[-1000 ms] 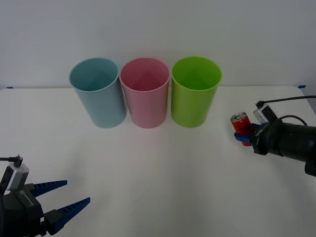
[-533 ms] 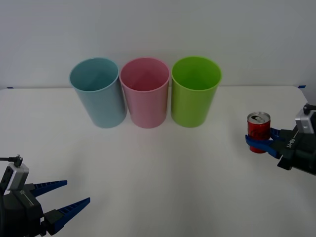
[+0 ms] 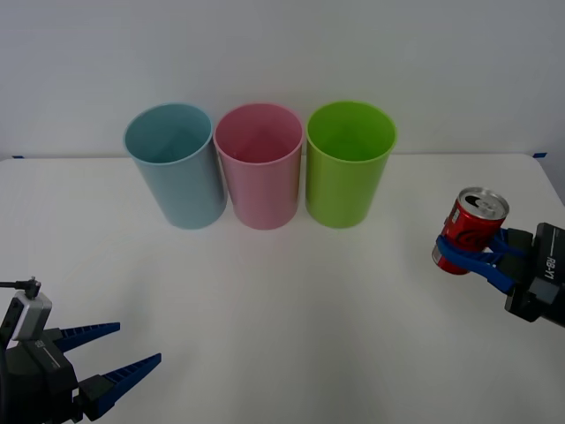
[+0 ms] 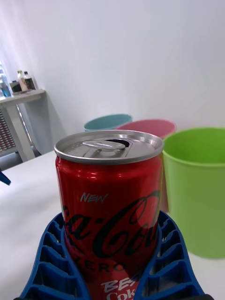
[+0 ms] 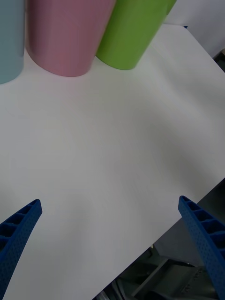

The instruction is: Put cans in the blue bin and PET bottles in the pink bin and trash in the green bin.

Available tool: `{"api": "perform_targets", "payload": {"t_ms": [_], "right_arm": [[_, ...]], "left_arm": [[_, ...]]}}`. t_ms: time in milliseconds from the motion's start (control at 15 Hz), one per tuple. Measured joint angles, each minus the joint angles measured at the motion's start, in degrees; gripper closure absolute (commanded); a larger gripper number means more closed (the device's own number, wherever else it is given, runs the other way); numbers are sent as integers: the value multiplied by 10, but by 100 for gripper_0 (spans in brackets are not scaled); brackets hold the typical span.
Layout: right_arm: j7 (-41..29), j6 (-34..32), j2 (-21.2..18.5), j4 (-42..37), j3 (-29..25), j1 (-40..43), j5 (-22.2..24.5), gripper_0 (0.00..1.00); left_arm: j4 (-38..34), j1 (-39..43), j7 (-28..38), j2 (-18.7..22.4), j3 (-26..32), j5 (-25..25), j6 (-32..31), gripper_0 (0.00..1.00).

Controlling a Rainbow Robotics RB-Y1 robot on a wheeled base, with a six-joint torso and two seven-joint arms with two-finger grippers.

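Observation:
My right gripper (image 3: 466, 253) is shut on the red can (image 3: 471, 230) at the table's right side, holding it lifted and tilted. Up close in the right wrist view, the can (image 4: 110, 211) sits between my blue fingers (image 4: 51, 262), silver top and pull tab up. Three tall bins stand in a row at the back: the blue bin (image 3: 175, 164), the pink bin (image 3: 259, 163) and the green bin (image 3: 349, 162), the green one nearest the can. My left gripper (image 3: 113, 355) rests open at the near left corner, nothing between its fingers (image 5: 18, 229).
The white table (image 3: 282, 300) stretches wide between the bins and the grippers. Its near edge shows in the left wrist view. A shelf with small bottles (image 4: 23, 82) stands in the room behind.
The right gripper has lifted the can off the table and drawn it back to the right and nearer; the can turned upright, then tilted. The left arm has not moved.

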Motion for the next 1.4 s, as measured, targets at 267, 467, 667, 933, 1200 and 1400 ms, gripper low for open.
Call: {"api": "perform_targets", "payload": {"t_ms": [267,467,667,933,1200,1400], "right_arm": [[-58,69,31,-94,23,-35,55,100],[-112,121,31,-112,68,-92,111,100],[-185,168,31,-111,125,-162,194,100],[-285,234,31,-71,218,-272,298,100],[-322,293,53,43,305,-397,376,100],[-323,336,98,153,356,-485,422,100]], "left_arm": [[0,0,0,0,0,0,0,0],[0,0,0,0,0,0,0,0],[0,0,0,0,0,0,0,0],[0,0,0,0,0,0,0,0],[0,0,0,0,0,0,0,0],[0,0,0,0,0,0,0,0]]}}
